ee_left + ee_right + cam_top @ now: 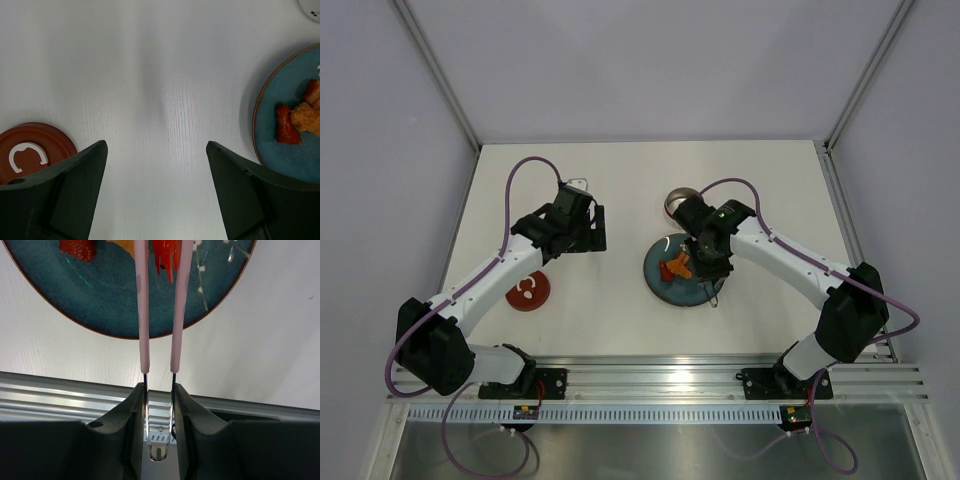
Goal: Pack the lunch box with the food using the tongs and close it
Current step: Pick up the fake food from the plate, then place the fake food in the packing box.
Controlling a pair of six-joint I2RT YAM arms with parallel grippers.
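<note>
Left of the teal plate (pixel 658 283), nearest: red lid (pixel 529 291) with a white curled mark, flat on the tabletop (pixel 620 180), well apart from the plate.
Right gripper (pixel 159 392): over the plate's near rim, jaws clenched on the tongs (pixel 142 315) at their hinge end.
Tongs: both arms reach across the plate, with a red piece of food (pixel 166 257) between them; whether it is pinched, cannot tell.
Food: orange and red pieces near the plate's middle.
Left gripper (pixel 156 147): left of the plate over bare tabletop, jaws released wide, holding nothing.
Lunch box (pixel 677 203): steel tin just beyond the plate's far rim, lid off, partly hidden by the right arm.
</note>
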